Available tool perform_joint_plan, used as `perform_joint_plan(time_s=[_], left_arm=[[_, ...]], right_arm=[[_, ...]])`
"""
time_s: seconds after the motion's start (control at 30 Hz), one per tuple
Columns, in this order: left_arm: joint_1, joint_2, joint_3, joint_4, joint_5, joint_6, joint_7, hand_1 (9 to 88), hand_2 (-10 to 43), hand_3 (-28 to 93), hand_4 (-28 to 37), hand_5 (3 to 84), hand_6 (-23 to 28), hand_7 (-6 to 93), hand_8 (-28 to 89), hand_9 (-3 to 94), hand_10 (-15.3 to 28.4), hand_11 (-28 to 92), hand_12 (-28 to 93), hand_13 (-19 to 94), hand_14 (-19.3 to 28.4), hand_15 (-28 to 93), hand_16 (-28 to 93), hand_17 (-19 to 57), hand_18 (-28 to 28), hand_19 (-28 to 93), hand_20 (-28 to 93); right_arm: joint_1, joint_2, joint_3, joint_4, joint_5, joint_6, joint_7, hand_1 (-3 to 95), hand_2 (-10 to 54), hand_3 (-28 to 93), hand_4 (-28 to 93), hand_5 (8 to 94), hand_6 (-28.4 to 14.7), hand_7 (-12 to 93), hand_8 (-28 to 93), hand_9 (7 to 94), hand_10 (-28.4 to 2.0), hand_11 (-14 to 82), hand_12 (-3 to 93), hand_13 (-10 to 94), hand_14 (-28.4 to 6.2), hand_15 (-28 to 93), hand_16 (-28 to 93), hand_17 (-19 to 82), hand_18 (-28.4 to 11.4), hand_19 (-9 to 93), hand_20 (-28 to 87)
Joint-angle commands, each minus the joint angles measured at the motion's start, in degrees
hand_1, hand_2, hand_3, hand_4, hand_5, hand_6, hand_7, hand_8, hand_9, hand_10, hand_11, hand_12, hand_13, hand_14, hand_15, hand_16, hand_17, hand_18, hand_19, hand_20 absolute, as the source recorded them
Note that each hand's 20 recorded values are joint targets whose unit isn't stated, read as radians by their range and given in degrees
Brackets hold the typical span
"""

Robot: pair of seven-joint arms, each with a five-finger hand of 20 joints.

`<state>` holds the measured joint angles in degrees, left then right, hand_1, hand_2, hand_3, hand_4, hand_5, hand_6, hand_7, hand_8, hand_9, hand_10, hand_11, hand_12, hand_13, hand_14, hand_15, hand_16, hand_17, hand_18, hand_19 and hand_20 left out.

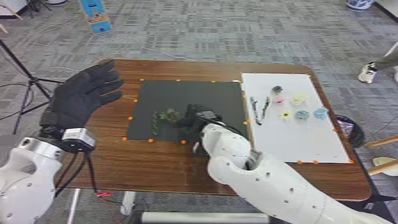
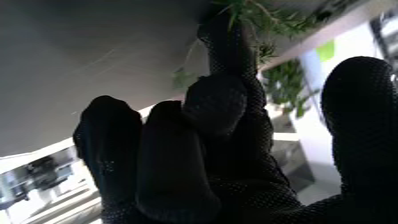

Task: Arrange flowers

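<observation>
left hand (image 1: pixel 82 97): open, waiting
right hand (image 1: pixel 197 116): grip, can't tell
leafy sprigs (image 1: pixel 166 118): beside right hand; best steadied by stems, leaves uncrushed

l robot hand (image 1: pixel 78 97) raised, fingers relaxed; r robot hand (image 1: pixel 197 116) ctr.

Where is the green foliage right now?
In the head view, the green foliage is at the near part of the black mat, just left of the right hand, with the white sheet farther right.
</observation>
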<state>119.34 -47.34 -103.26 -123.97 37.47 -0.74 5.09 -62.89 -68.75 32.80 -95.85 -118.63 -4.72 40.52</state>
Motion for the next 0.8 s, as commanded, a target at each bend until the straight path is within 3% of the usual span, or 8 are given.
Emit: perform_joint_plan(time_s=[0.03, 0.1, 0.33, 0.47, 0.6, 0.7, 0.8], left_arm=[[1.78, -0.89, -1.46, -1.07, -0.24, 0.23, 0.52, 23.1, -4.5, 71, -28.3, 30.7, 2.9, 20.3, -10, 29.2, 12.8, 24, 18, 24, 14.8, 29, 1, -9.3, 22.6, 45, 9], [2.03, -0.96, -1.61, -1.17, -0.3, 0.25, 0.64, 23.1, -4.4, 71, -28.3, 30.7, 2.8, 20.2, -10, 29.3, 12.8, 25, 18, 24, 14.8, 29, 1, -9.3, 22.6, 45, 9], [1.41, -0.87, -1.03, -0.88, -0.34, -0.02, 0.33, 23.2, -4.3, 71, -28.3, 30.6, 2.8, 20.3, -10, 29.2, 12.7, 24, 18, 24, 14.8, 29, 1, -9.2, 22.6, 45, 9], [1.5, -0.77, -1.07, -0.8, -0.36, -0.05, 0.29, 23.3, -4.2, 71, -28.3, 30.6, 2.8, 20.1, -10, 29.2, 12.8, 25, 18, 24, 14.8, 29, 1, -9.2, 22.6, 45, 9], [1.62, -0.86, -1.08, -0.84, -0.36, -0.33, 0.12, 23.3, -4.2, 71, -28.3, 30.7, 2.8, 20.2, -10, 29.2, 12.8, 25, 18, 24, 14.8, 29, 1, -9.2, 22.6, 45, 9], [1.47, -0.86, -0.94, -0.75, -0.47, -0.15, 0.01, 23.3, -4.1, 71, -28.3, 30.7, 2.8, 20.2, -10, 29.2, 12.8, 24, 18, 24, 14.8, 29, 1, -9.2, 22.6, 45, 9], [1.4, -0.8, -0.8, -0.67, -0.39, -0.22, 0.01, 23.3, -4.1, 71, -28.3, 30.7, 2.8, 20.2, -10, 29.2, 12.7, 25, 18, 24, 14.8, 29, 1, -9.2, 22.6, 45, 9]], right_arm=[[-1.64, 4.23, 1.49, -5.3, 3.68, -6.11, -4.09, 20.7, 0.7, 73, -21, 71.9, -2.6, 31, -9, 79.0, -11.8, 58.7, 43.9, 82, -4.9, 84, 42, 54, -21.4, 93, 72], [-2.38, 5.08, 2.26, -6.34, 6.3, -7.63, -5.76, 20.9, 1.1, 73, -21, 71.5, -2.7, 31, -8, 78.7, -12.0, 58.6, 43.8, 81, -5.0, 84, 42, 54, -21.5, 93, 71], [-3.25, 5.38, 2.59, -5.25, 12.2, -0.82, -6.89, 21.2, 1.9, 73, -21, 68.9, -2.9, 29, -8, 77.8, -12.3, 58.3, 43.3, 81, -5.2, 84, 42, 53, -21.6, 93, 71], [-3.73, 6.11, 2.47, -5.06, 8.43, 2.43, -8.12, 20.6, 2.8, 73, -21, 67.1, -3.2, 27, -9, 77.8, -12.6, 57.3, 42.3, 81, -5.4, 84, 41, 53, -21.5, 93, 71], [-3.51, 6.58, 2.74, -4.59, 7.22, 5.91, -8.07, 20.1, 2.7, 73, -20, 60.5, -3.7, 21, -8, 76.1, -12.8, 56.0, 40.8, 80, -5.6, 84, 41, 52, -21.6, 93, 71], [-4.81, 6.19, 5.39, -5.59, 9.7, 3.91, -7.79, 19.9, 2.4, 74, -20, 58.7, -3.8, 19, -8, 75.2, -13.2, 55.9, 40.5, 79, -5.7, 84, 41, 52, -21.7, 93, 70], [-5.55, 7.09, 5.51, -6.88, 8.17, 6.24, -8.48, 19.5, 2.2, 74, -20, 58.7, -4.1, 19, -8, 75.1, -13.2, 55.9, 40.1, 79, -5.7, 84, 41, 52, -21.7, 93, 70]])
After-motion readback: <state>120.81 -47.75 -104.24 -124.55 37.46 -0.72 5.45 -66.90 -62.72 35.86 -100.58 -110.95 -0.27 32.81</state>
